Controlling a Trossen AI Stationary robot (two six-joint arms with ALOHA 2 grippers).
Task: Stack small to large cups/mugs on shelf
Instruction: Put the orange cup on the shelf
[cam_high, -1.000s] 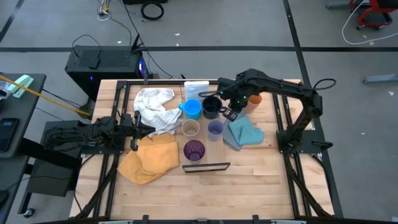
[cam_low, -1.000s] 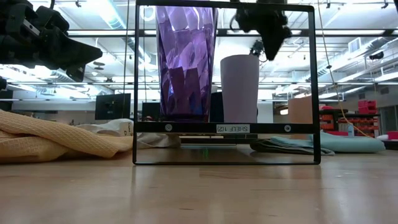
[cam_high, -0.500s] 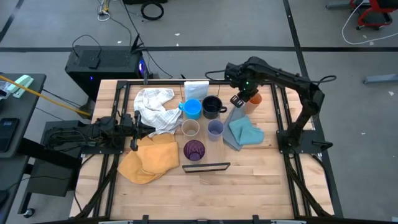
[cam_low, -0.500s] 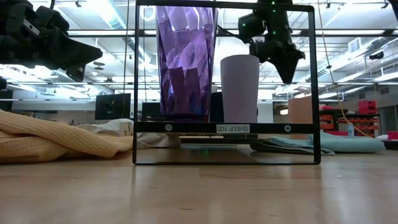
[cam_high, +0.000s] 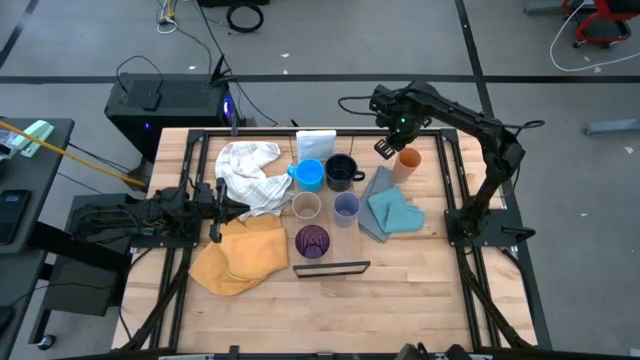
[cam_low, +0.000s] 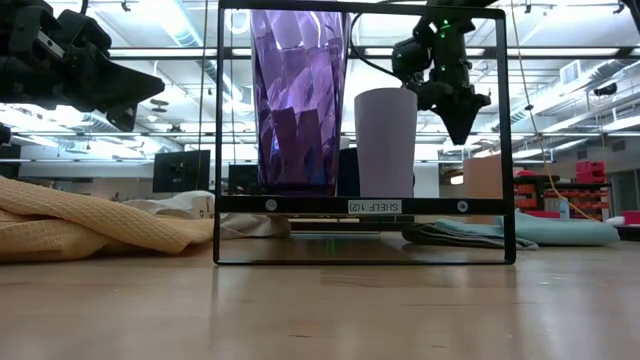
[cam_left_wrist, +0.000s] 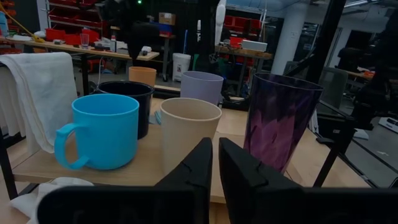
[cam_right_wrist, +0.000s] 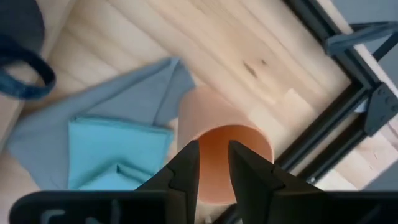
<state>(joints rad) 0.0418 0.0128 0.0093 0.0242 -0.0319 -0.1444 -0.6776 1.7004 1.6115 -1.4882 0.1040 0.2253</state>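
Note:
Five cups stand on the light wooden shelf (cam_high: 332, 268): light blue mug (cam_high: 310, 174), navy mug (cam_high: 342, 172), tan cup (cam_high: 306, 207), lavender cup (cam_high: 346, 207) and dark purple tumbler (cam_high: 312, 241). The orange cup (cam_high: 408, 160) stands upright on the table by the far right corner, off the shelf. My right gripper (cam_high: 388, 147) hovers just above the orange cup (cam_right_wrist: 230, 149), fingers pointing down, narrowly open, touching nothing. My left gripper (cam_high: 238, 207) is held still well above the table's left, shut, facing the row of cups (cam_left_wrist: 186, 130).
A blue cloth (cam_high: 392, 212) lies next to the orange cup, a white cloth (cam_high: 250, 170) and a yellow cloth (cam_high: 240, 255) lie left of the shelf, and a folded white cloth hangs over the shelf's far end. Black frame rails (cam_right_wrist: 348, 106) run close to the orange cup.
My right gripper has swung from beside the navy mug toward the table's far right corner, turning as it went, and now hangs over the orange cup. No cup has moved.

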